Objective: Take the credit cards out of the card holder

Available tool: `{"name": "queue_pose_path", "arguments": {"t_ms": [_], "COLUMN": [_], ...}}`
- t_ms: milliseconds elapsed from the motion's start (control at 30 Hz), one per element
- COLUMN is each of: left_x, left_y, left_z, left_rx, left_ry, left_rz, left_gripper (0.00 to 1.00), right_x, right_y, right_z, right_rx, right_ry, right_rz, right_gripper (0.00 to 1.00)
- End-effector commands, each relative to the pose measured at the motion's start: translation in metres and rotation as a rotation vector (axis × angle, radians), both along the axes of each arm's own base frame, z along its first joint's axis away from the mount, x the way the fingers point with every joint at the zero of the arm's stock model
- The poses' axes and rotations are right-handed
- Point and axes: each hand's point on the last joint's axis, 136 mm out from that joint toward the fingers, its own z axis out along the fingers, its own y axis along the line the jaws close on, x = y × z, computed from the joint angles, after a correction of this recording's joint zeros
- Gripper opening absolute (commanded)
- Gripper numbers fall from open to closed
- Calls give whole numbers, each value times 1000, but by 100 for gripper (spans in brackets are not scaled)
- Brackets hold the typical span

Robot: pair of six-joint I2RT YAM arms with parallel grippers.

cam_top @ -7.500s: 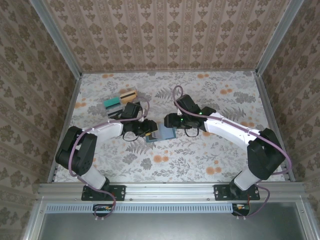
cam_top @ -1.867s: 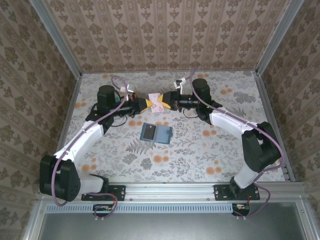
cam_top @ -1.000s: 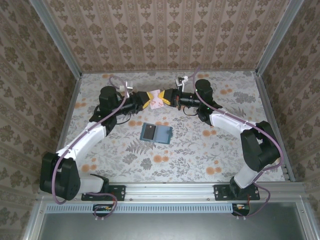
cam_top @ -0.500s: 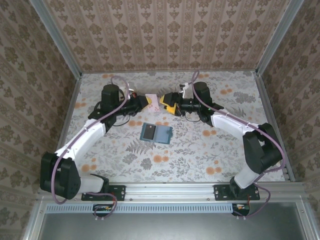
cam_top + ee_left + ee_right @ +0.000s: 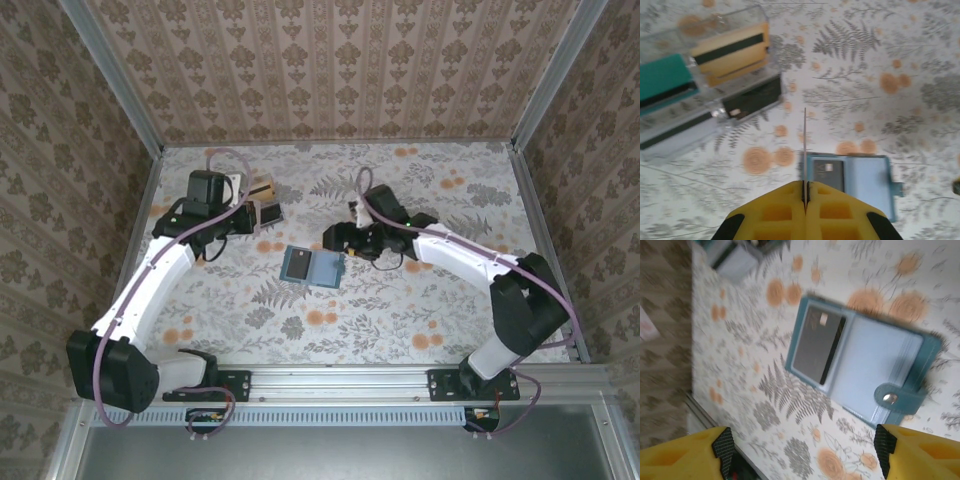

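The card holder (image 5: 312, 267) is laid open flat on the floral-printed table (image 5: 420, 310), near the middle, between the two arms. It is seen from the right wrist (image 5: 865, 375) as a teal-blue rectangular wallet with smooth slate-blue inner faces and a strap tab closed by a round metal snap (image 5: 888, 398). A dark grey card (image 5: 817, 347) with a small pale chip is lodged in one of its faces. The right gripper (image 5: 804, 447) is held over the holder with its yellow ribbed fingers (image 5: 680, 455) spread wide apart, and nothing is gripped between them. The left gripper (image 5: 804, 192) is pressed together on a thin card (image 5: 804, 150), which is seen edge-on as a fine upright line rising from the yellow pads (image 5: 775, 212). Beyond it, at the far left of the table, several flat cards are laid side by side: a teal-green card (image 5: 665, 82), a tan-orange card (image 5: 732, 52) with a dark stripe, a dark card (image 5: 752, 97) and a pale grey card (image 5: 675, 132), their edges being blurred.
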Motion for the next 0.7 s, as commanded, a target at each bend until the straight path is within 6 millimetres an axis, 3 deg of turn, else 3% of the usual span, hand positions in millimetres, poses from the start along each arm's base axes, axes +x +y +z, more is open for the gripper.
{"name": "queue_pose_path", "arguments": {"t_ms": [0, 167, 367, 533, 667], "left_x": [6, 17, 31, 42, 46], "left_y": [27, 39, 37, 45, 47], "left_z": [-1, -14, -21, -26, -33], "left_rx": [164, 237, 325, 366, 366], "left_ry": [-7, 38, -22, -19, 4], "left_rz": [-19, -64, -221, -262, -304], "left_gripper": [0, 0, 0, 0, 0], "right_x": [-12, -17, -6, -7, -9], "right_y": [6, 26, 28, 31, 19], "right_z": [-24, -50, -80, -101, -118], "right_rx": [-154, -225, -323, -343, -402], "right_ry": [-10, 6, 30, 71, 95], "right_rz": [59, 113, 183, 226, 222], "right_gripper": [71, 65, 62, 61, 60]}}
